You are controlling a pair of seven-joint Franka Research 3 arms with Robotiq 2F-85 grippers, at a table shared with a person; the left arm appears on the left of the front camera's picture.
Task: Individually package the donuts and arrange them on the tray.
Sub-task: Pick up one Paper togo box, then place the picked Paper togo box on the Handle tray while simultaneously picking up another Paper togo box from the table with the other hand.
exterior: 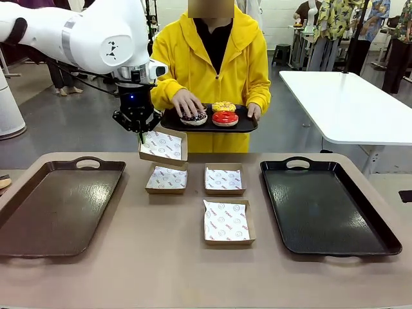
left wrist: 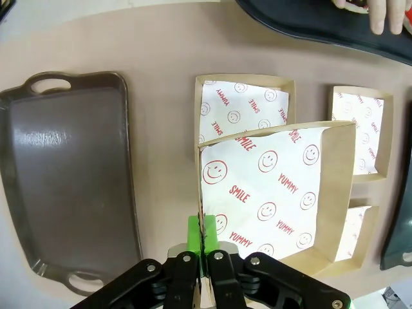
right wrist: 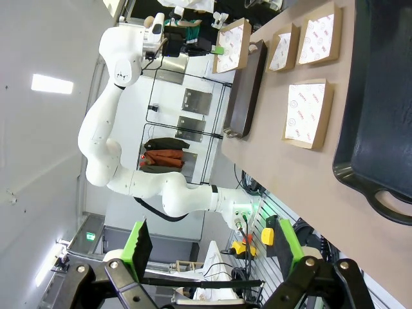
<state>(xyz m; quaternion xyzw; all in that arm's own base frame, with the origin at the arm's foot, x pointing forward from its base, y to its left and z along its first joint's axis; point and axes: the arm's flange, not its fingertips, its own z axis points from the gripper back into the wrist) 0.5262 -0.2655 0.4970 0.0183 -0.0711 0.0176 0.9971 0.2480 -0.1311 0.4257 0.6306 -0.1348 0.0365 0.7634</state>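
A person across the table holds a small black serving tray (exterior: pixel 248 125) with three donuts: chocolate with sprinkles (exterior: pixel 193 118), yellow-iced (exterior: pixel 223 106) and red-iced (exterior: pixel 224 118). One of the person's hands (exterior: pixel 187 103) rests on the sprinkled donut. My left gripper (exterior: pixel 141 133) (left wrist: pixel 203 241) is shut on the rim of a paper-lined cardboard box (exterior: pixel 163 146) (left wrist: pixel 277 187), held tilted above the table just below that tray. My right gripper (right wrist: pixel 212 244) is open with nothing between its fingers, off the table's side.
Three more lined boxes (exterior: pixel 167 178) (exterior: pixel 224 178) (exterior: pixel 227 223) lie mid-table. A large brown tray (exterior: pixel 38 219) (left wrist: pixel 71 180) lies at the left and a large black tray (exterior: pixel 360 225) (right wrist: pixel 380 96) at the right. A white table (exterior: pixel 347 103) stands behind.
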